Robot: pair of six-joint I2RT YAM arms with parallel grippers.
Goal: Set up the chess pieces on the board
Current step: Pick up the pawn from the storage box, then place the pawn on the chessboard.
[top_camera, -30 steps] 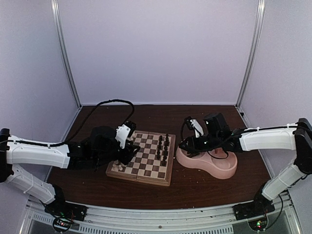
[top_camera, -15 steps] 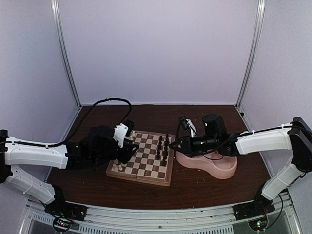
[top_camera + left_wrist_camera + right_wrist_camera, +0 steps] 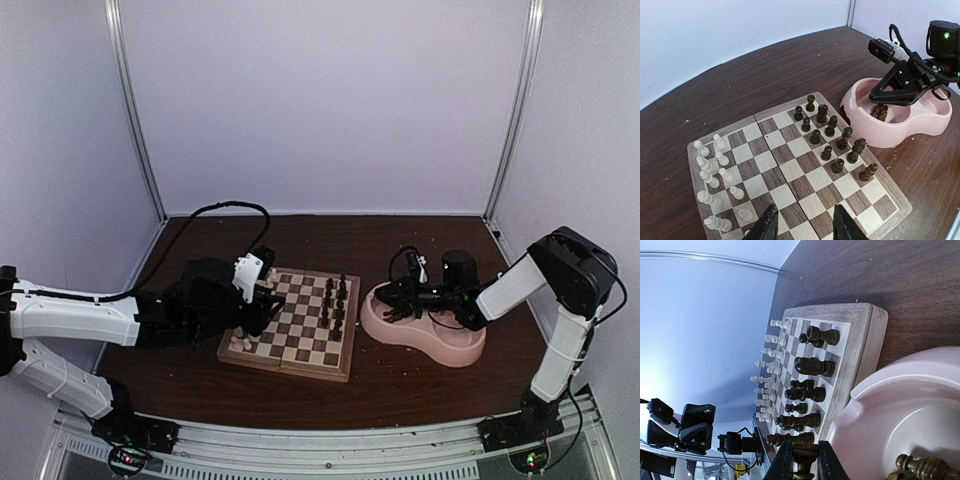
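The board (image 3: pixel 300 345) lies at the middle of the table. Several dark chess pieces (image 3: pixel 832 140) stand on its right side and cream chess pieces (image 3: pixel 715 170) along its left side. My left gripper (image 3: pixel 805 222) hovers open over the board's near middle squares with nothing between its fingers. My right gripper (image 3: pixel 805 460) is shut on a dark chess piece (image 3: pixel 806 452) at the left compartment of the pink double bowl (image 3: pixel 450 350). More dark pieces (image 3: pixel 880 111) lie in that compartment. Seen from above, the right gripper (image 3: pixel 392 303) sits just right of the board.
The pink bowl (image 3: pixel 900 125) stands close against the board's right rim (image 3: pixel 867 335). A black cable (image 3: pixel 215 215) loops behind the left arm. Grey walls and two metal posts close in the back of the dark wooden table (image 3: pixel 420 385).
The right arm has folded, its elbow swinging in and up on the right, and its gripper has drawn back a little from the board's edge over the bowl. The left arm has barely moved.
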